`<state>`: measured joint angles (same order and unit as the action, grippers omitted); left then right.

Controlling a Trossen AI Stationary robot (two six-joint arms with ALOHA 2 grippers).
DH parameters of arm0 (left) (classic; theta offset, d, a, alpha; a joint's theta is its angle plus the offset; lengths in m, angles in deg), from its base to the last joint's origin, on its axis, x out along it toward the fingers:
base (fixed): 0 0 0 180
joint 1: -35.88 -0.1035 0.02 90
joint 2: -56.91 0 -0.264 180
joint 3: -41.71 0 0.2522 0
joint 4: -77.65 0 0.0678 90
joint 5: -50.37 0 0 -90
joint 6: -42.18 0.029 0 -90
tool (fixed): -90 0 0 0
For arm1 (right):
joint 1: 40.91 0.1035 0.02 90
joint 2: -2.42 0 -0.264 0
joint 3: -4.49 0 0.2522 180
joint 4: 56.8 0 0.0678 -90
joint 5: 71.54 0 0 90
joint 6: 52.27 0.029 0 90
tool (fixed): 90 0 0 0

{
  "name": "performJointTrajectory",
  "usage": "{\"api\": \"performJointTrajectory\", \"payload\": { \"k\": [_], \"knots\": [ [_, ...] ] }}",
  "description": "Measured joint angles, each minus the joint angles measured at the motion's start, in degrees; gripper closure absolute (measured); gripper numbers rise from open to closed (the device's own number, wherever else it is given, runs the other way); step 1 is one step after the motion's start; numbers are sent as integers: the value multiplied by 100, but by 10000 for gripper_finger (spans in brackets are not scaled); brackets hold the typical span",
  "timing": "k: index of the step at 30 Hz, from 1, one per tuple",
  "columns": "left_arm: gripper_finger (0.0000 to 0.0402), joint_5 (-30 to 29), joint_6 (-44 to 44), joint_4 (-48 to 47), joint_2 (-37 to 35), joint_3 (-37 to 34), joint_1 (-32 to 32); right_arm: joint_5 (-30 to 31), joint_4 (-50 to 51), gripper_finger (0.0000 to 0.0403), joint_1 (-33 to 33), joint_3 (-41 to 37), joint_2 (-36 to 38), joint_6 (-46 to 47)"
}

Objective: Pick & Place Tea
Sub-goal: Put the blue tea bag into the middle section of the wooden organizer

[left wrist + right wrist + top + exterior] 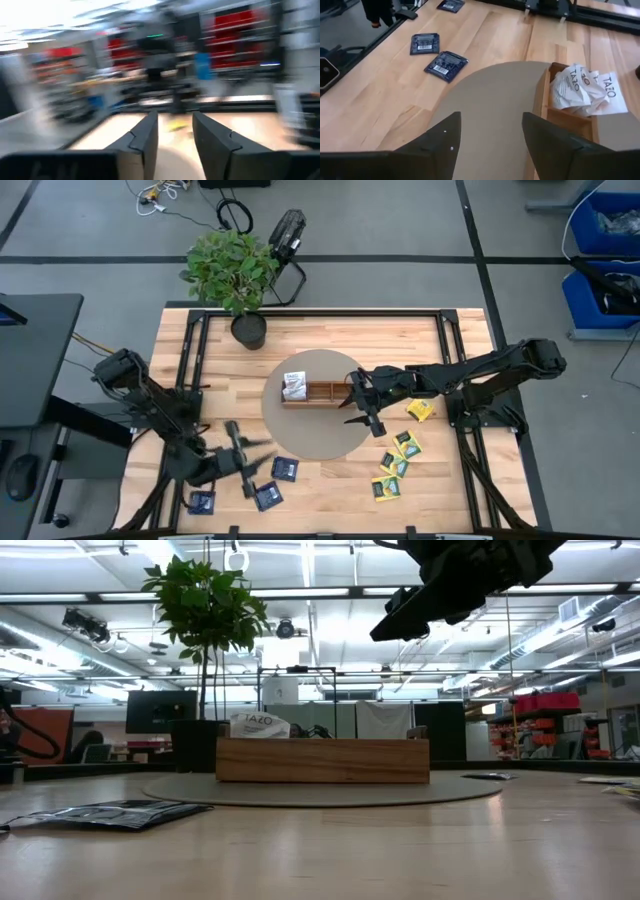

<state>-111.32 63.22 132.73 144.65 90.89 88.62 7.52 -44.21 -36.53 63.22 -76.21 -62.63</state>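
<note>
At seven o'clock on the desk (330, 330): left tool (243, 457), blurred, prongs apart with nothing visibly between them. Just beside it, dark blue tea packets (268, 496) lying flat on the wood. At centre, on the round mat (310, 442): wooden tray (322, 392), white-faced packets (293, 386) crumpled in its nine o'clock compartment. Over the tray's three o'clock end: right tool (362, 402), spread, empty. At four o'clock: yellow-green packets (396, 465), loosely clustered, some overlapping. Likely featherlight, thin, floppy and slick; prone to skating. Best pinched at a free edge or corner.
</note>
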Motion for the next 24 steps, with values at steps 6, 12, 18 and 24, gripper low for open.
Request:
{"api": "performJointTrajectory", "payload": {
  "k": [6, 12, 18, 24],
  "knots": [
    [327, 1301, -1825, -2287, 0, 485, -430, 2, 130, 186, 121, 0, 0, 436],
    [366, 2832, -4430, -4491, 1, 819, -800, -2, 672, 186, 323, 0, 0, 974],
    [388, 3404, -6434, -5676, 42, 822, -826, 352, 1225, 186, 549, 0, 0, 1404],
    [392, 3407, -7925, -6300, 44, 820, -526, 701, 2009, 186, 880, 0, 0, 1891]
  ]
}}
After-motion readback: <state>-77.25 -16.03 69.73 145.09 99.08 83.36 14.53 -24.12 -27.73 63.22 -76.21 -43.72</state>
